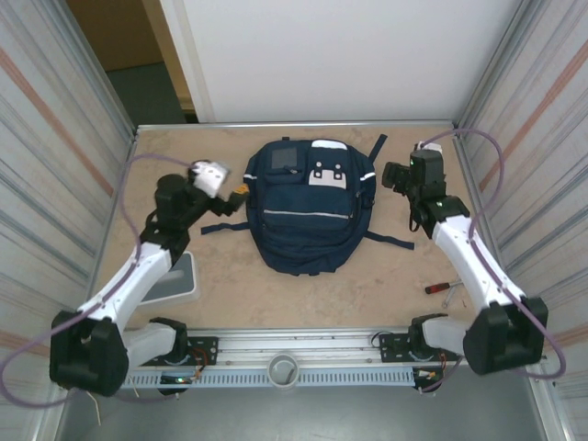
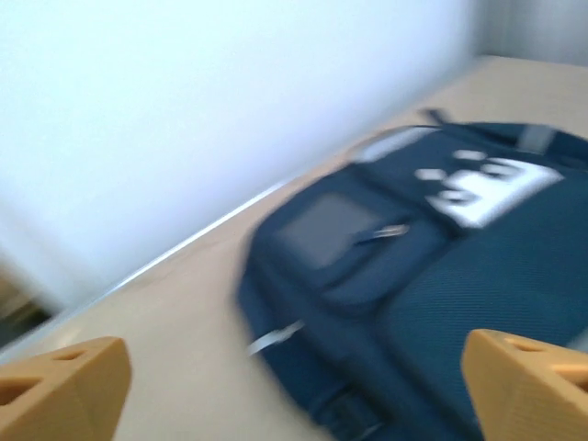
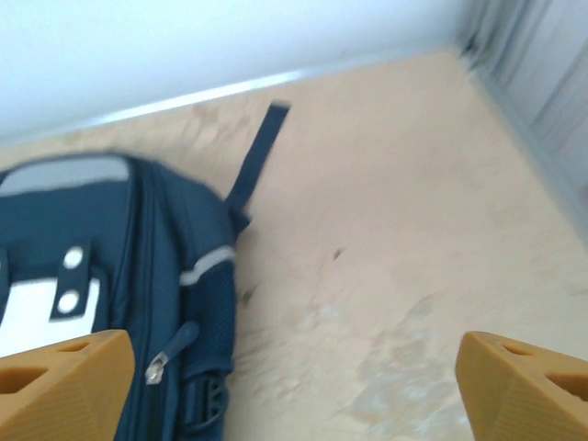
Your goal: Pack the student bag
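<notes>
As far as we could judge, the packing was close to its end: the student bag (image 1: 308,207) lay flat on its back in the middle of the surface (image 1: 276,299), nearer the far wall than the arm bases. Its front pockets faced up and its zips looked drawn shut, though the wrist views were too blurred for us to be sure of every one. We saw no books or other school things lying loose beside it. Besides a pale tray on the left, the stray items were a small red-handled tool (image 1: 439,287) and a thin metal one on the right, well apart from the bag, and we could not say whether they belonged inside. What might have been left, in our view, was at most a check of the zips or a tidying of the strap (image 1: 388,241) trailing out on the right side. Both arms were bent at the elbow and reached forward to flank the bag near its top. The left fingers (image 1: 235,197) hung just beside the bag's upper left corner, pointing toward it, spread wide with nothing between them. The right fingers (image 1: 393,176) hovered near the upper right corner, above bare surface, likewise wide apart and empty. Neither pair touched the bag, so far as we could tell.
</notes>
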